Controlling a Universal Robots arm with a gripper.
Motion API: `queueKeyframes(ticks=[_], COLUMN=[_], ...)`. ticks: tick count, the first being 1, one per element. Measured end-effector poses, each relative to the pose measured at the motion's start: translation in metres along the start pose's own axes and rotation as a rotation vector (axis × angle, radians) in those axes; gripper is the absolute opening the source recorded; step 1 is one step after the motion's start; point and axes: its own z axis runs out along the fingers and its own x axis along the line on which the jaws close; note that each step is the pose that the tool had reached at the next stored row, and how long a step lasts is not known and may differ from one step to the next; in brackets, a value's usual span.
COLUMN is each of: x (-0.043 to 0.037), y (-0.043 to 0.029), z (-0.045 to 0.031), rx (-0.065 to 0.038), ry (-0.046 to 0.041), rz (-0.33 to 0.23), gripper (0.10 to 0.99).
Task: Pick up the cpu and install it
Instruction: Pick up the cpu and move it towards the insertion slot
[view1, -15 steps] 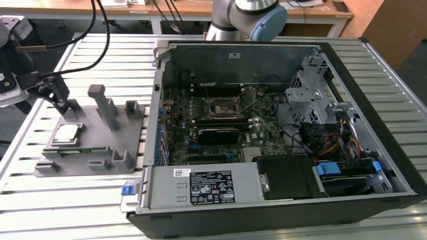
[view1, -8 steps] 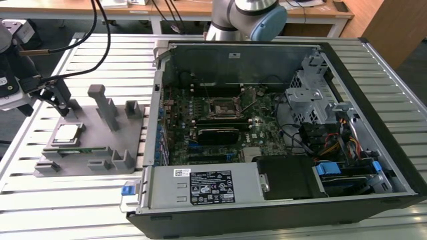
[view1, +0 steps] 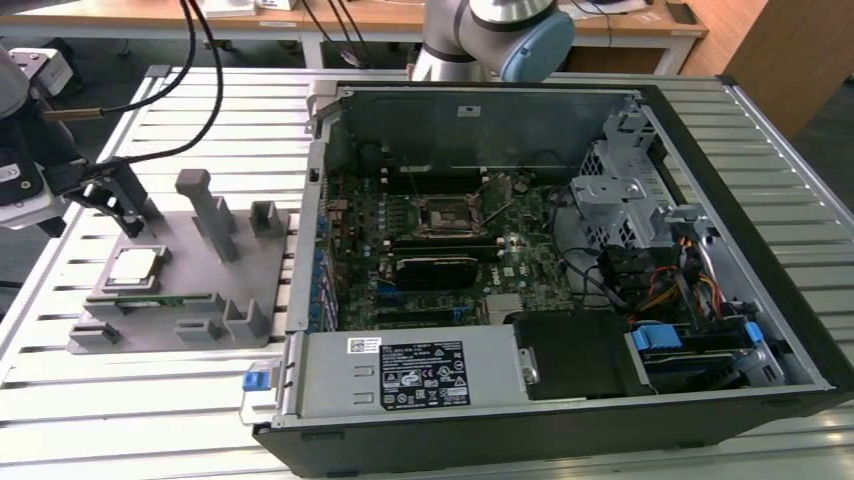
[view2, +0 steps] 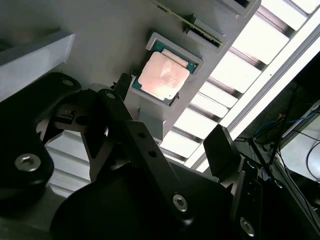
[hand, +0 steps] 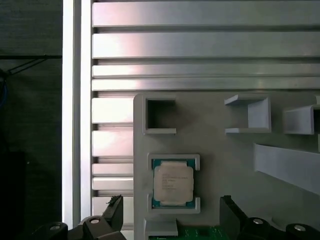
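The cpu (view1: 136, 268) is a small square chip with a silvery top, lying flat in a pocket of the grey plastic fixture (view1: 200, 320) on the exterior view's left. Both wrist views show the cpu (view2: 162, 76) (hand: 173, 183) in its pocket. My gripper (view1: 118, 215) hangs just above the fixture, a little behind the chip, open with nothing between its fingers. In the wrist views the gripper (view2: 170, 120) (hand: 172, 212) has one black fingertip (hand: 115, 207) on each side of the pocket, apart from the chip.
An open computer case (view1: 747, 250) lies on the slatted metal table (view1: 160, 410), with the motherboard socket (view1: 447, 213) near its middle. A green memory stick (view1: 167, 300) sits in the fixture beside the cpu. Grey posts (view1: 214, 215) rise from the fixture.
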Motion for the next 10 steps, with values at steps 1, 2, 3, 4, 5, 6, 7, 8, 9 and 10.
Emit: queueKeyframes(ticks=[1,2,3,4,5,6,7,8,9,10], x=[-0.0002,-0.0004,-0.001,-0.0017,-0.0021,-0.0033,-0.0046,-0.0052,-0.0055,-0.0055], y=[-0.0001,-0.0002,-0.0003,-0.0004,-0.0004,-0.0005,-0.0005,-0.0006,-0.0006,-0.0007], z=[0.0018,0.0036,0.0053,0.0071,0.009,0.0109,0.0126,0.0145,0.0163,0.0181], rx=[0.0,0.0,0.0,0.0,0.0,0.0,0.0,0.0,0.0,0.0], ry=[0.0,0.0,0.0002,0.0002,0.0,0.0,0.0001,0.0001,0.0001,0.0], rz=[0.0,0.0,0.0,0.0,0.0,0.0,0.0,0.0,0.0,0.0], gripper=[0.847,0.847,0.847,0.847,0.847,0.835,0.835,0.765,0.765,0.765])
